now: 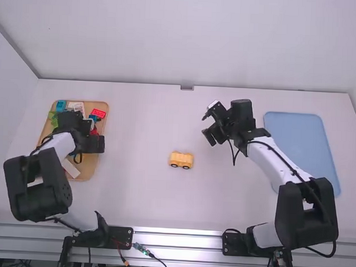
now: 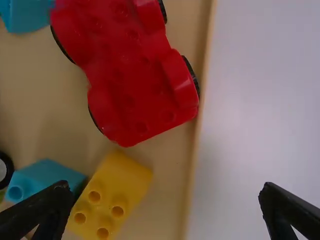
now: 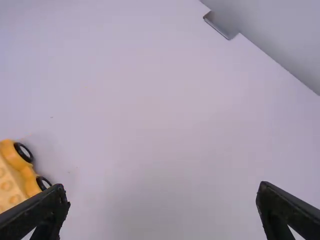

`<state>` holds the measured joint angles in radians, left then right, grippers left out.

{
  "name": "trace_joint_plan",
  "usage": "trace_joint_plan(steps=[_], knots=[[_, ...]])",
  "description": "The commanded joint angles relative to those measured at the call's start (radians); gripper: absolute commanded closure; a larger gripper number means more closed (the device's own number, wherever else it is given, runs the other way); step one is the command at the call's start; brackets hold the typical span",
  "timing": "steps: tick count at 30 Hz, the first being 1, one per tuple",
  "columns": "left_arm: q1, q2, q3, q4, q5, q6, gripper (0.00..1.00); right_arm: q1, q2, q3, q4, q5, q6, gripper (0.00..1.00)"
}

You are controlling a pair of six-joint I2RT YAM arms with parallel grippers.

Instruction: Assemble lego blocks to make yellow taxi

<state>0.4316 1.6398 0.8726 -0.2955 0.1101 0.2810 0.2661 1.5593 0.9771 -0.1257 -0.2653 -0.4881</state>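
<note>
Jaws apart; yellow wheeled base on table; grey bracket, perhaps, at edge.

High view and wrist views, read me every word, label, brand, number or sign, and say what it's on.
No text can be read. The yellow car, red car, yellow block and blue tray show no legible marks; any print elsewhere is too small to tell.

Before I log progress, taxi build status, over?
Left gripper open, over tray; right gripper open. Yellow car ungripped on table. Possible snag: red car beside yellow block.
</note>
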Motion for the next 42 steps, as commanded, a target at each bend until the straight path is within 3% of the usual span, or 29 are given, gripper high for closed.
trace_joint_plan(steps=[1,8,19,25,27,33,42], knots=[[0.008,-0.021,0.032,-0.03,0.087,0.078,0.03,0.002,-0.023,0.031,-0.002,0.009,0.01,0.01],[0.024,-0.019,0.017,-0.042,0.002,0.045,0.09,0.002,-0.023,0.031,0.002,0.008,0.009,0.01],[0.196,0.014,-0.002,-0.039,0.223,0.111,0.14,0.002,-0.023,0.031,0.005,0.009,0.01,0.01],[0.195,0.014,-0.004,-0.05,0.349,0.188,0.13,0.002,-0.023,0.031,0.006,0.002,0.01,0.01],[0.196,0.014,-0.004,-0.047,0.378,0.188,0.25,0.004,-0.023,0.031,0.006,0.004,0.009,0.01],[0.196,0.014,-0.012,-0.034,0.348,0.225,0.19,0.005,-0.023,0.031,0.005,0.004,0.01,0.01],[0.197,0.014,-0.073,0.048,0.301,0.199,0.25,0.002,-0.023,0.031,0.006,0.001,0.01,0.01]])
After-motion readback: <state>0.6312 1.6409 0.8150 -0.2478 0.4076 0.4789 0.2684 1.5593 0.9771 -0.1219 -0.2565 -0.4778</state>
